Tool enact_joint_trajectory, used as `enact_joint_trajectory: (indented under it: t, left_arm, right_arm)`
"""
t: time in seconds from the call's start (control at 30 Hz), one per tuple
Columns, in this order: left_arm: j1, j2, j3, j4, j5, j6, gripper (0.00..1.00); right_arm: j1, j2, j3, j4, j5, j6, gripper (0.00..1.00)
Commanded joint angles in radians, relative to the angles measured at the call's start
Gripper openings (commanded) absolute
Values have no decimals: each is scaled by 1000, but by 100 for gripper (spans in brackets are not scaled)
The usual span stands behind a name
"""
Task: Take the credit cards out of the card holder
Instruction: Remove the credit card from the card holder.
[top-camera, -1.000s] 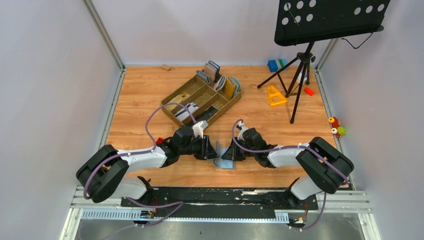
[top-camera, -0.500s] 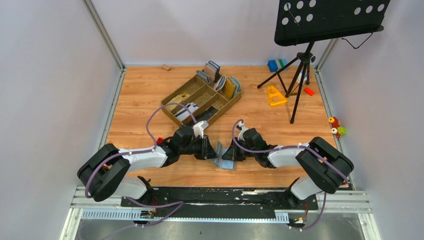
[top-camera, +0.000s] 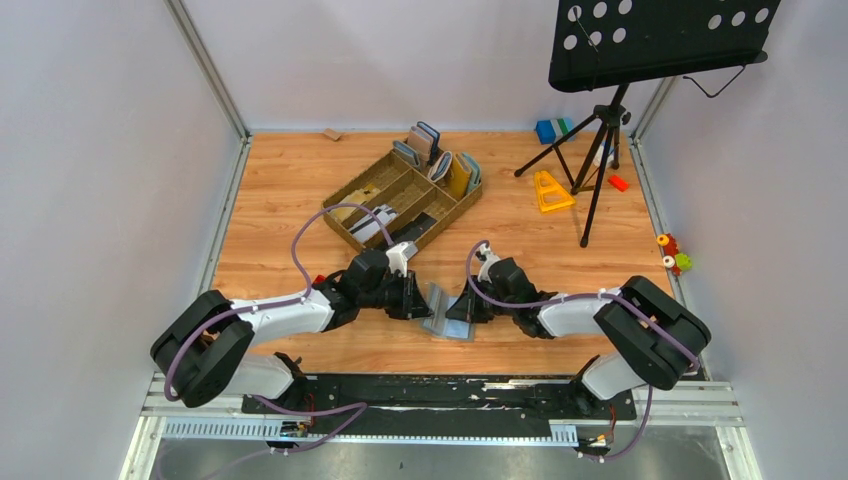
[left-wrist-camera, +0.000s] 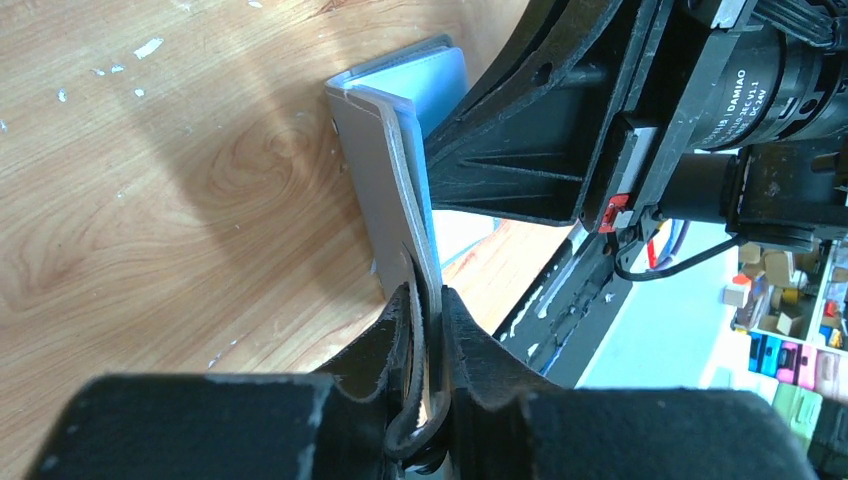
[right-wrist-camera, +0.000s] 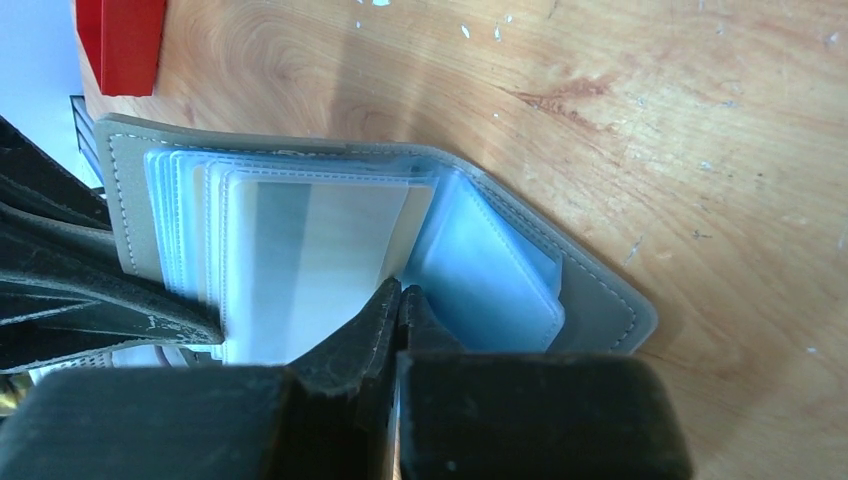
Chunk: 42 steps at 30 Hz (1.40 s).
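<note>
The grey card holder (top-camera: 447, 314) lies open on the wooden table between my two grippers. My left gripper (left-wrist-camera: 427, 300) is shut on the edge of its grey left flap (left-wrist-camera: 380, 190), which stands on edge in the left wrist view. The credit cards (right-wrist-camera: 310, 250) sit stacked in clear sleeves against that flap. My right gripper (right-wrist-camera: 400, 292) is shut, its tips resting at the fold between the cards and the light blue pocket (right-wrist-camera: 490, 280). Whether anything thin sits between its tips is unclear. From above, the left gripper (top-camera: 420, 298) and right gripper (top-camera: 463, 306) flank the holder.
A brown compartment tray (top-camera: 352, 198) with upright wallets stands behind the grippers. A small red block (top-camera: 320, 281) lies by the left arm. A music stand's tripod (top-camera: 600, 150), a yellow triangle (top-camera: 552, 190) and small toys (top-camera: 675, 255) are at the right.
The left gripper has closed onto the holder's left flap. The holder has spread wider and lies flatter. The right gripper has stayed shut at the fold.
</note>
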Motion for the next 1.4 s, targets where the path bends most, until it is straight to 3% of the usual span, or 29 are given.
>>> enact_joint_trajectory:
  t: [0.0, 0.2, 0.93, 1.37]
  left_arm:
    - [-3, -20, 37, 27, 31, 20, 19]
    - [-3, 12, 24, 95, 67, -5, 25]
    - [-3, 58, 9, 171, 100, -36, 30]
    - [-3, 77, -4, 226, 117, -55, 27]
  right_arm:
    - [-6, 48, -14, 33, 13, -20, 0]
    - [-7, 47, -13, 38, 7, -17, 0]
    - [-6, 32, -24, 48, -6, -17, 0]
    - [-7, 13, -24, 36, -6, -18, 0]
